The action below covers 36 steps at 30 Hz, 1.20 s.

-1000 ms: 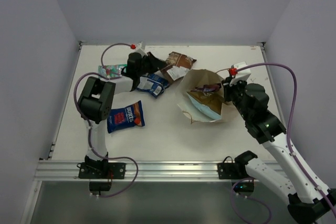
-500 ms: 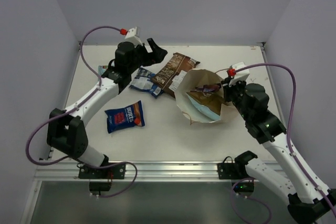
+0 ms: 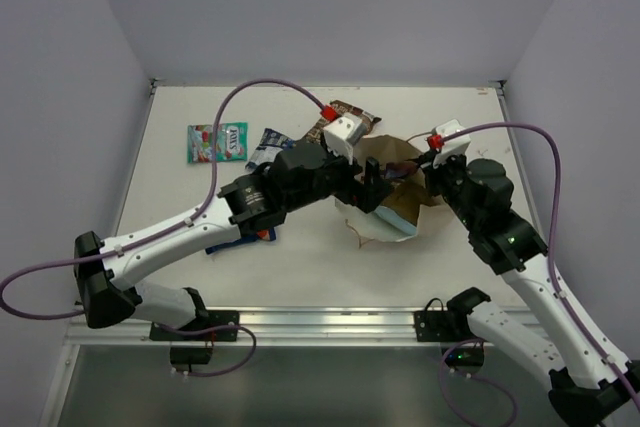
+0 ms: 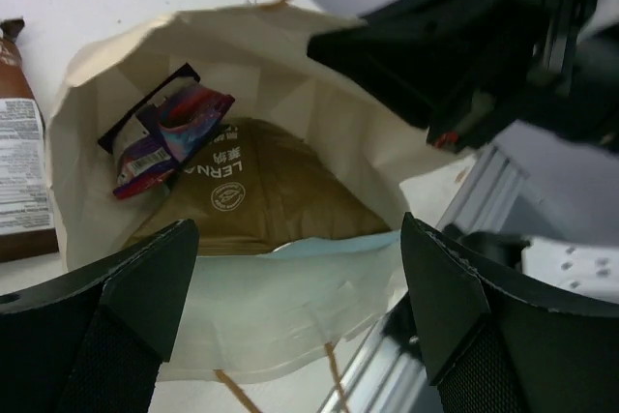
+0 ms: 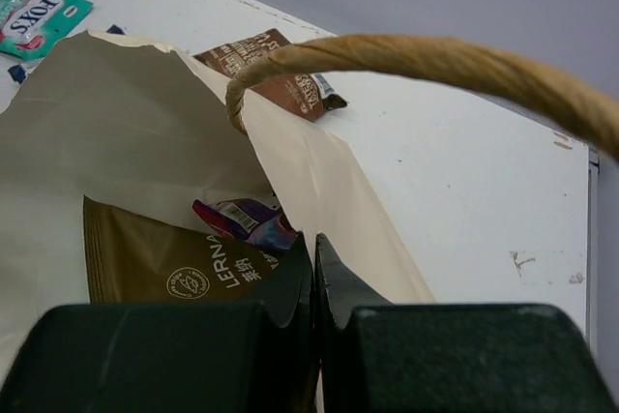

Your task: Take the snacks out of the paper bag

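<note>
Our left end effector [image 4: 300,273] is wide open, empty, at the mouth of the bag [image 4: 319,123]; right end effector [image 5: 312,260] pinches its rim. Next we'd dip in for the purple packet [image 4: 160,137], 10 o'clock inside.

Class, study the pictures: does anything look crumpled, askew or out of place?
The paper bag is creased and misshapen, its rim pinched by the right pincer. Inside, the purple packet lies crumpled and askew, partly over the olive-brown packet.
</note>
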Tool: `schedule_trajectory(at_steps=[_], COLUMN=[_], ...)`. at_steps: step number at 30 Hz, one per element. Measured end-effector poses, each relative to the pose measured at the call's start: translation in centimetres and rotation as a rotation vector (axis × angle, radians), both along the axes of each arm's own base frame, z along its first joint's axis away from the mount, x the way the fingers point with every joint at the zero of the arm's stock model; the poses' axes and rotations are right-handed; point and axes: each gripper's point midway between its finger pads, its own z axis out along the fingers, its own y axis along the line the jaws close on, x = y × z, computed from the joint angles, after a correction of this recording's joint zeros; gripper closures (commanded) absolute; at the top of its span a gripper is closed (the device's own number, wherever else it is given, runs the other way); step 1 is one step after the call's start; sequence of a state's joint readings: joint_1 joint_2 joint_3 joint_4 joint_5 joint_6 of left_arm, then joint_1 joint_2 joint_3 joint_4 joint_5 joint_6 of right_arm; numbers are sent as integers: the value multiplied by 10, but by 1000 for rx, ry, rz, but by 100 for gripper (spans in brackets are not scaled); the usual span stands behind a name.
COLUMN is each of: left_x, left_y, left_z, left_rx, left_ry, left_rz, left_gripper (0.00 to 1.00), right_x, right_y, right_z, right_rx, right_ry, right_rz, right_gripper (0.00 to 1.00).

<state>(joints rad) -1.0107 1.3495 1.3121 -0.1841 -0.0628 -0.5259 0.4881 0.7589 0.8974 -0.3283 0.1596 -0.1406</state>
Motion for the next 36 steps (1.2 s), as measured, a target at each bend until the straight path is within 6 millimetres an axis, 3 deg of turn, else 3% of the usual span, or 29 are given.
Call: schedule_trajectory(at_steps=[4, 10, 17, 23, 30, 36], left_x=[-20, -21, -27, -30, -44, -44], left_y=[-9, -3, -2, -11, -29, -34], left_z=[-26, -48, -77, -104, -154, -171], left_rx=[199, 464, 654, 739, 822, 856], left_ry=[-156, -483, -734, -811, -813, -823], left_rz=[-117, -302, -534, -648, -788, -825], left_gripper=[12, 21, 17, 14, 13, 17], right_x=[-4, -10, -16, -19, -19, -21], right_y=[4, 9, 12, 16, 16, 21], right_z=[0, 1, 2, 1, 2, 1], right_rx=[-16, -31, -47, -46, -46, -39], right_ry=[-2, -6, 5, 12, 16, 23], right_rz=[36, 86, 124, 149, 154, 181], right_gripper=[100, 100, 100, 100, 100, 100])
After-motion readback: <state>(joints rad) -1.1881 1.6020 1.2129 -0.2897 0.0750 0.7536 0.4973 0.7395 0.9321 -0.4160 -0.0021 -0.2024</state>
